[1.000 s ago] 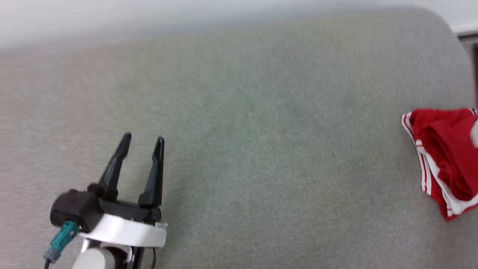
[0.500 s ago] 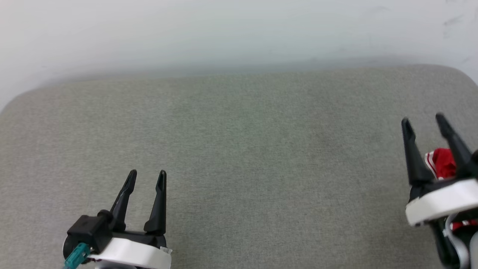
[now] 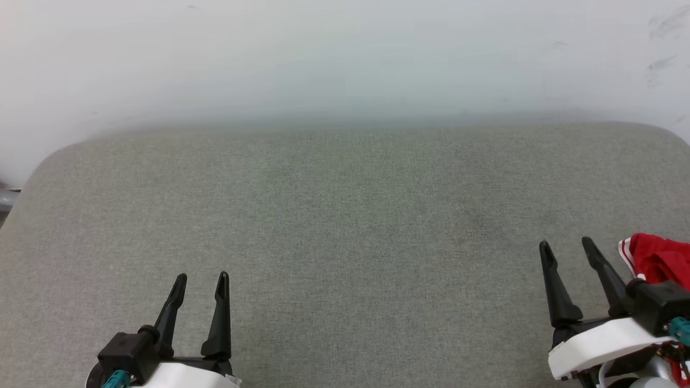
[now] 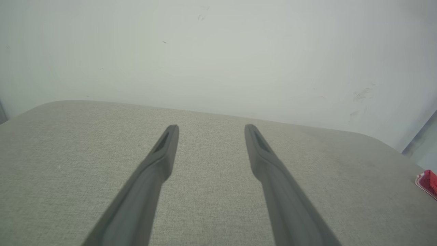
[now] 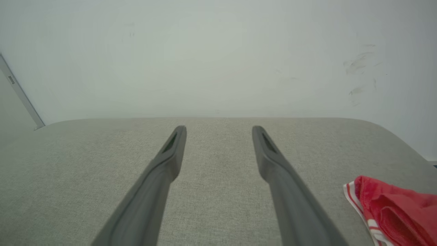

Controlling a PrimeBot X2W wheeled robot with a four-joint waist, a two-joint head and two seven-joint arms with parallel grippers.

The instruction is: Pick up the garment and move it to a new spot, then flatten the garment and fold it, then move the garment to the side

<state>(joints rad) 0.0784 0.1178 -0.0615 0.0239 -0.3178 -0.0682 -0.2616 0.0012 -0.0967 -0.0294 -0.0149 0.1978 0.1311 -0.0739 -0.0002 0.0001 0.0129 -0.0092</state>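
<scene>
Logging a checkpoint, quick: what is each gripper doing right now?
Left gripper: open, holding nothing.
Right gripper: open, holding nothing; the garment lies just to its right.

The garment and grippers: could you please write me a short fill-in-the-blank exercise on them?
1. The garment is mostly ____ in colour.
2. It lies on the robot's ____ side.
3. The left gripper and the right gripper are both ____, holding nothing.
Missing words: red; right; open.
</scene>
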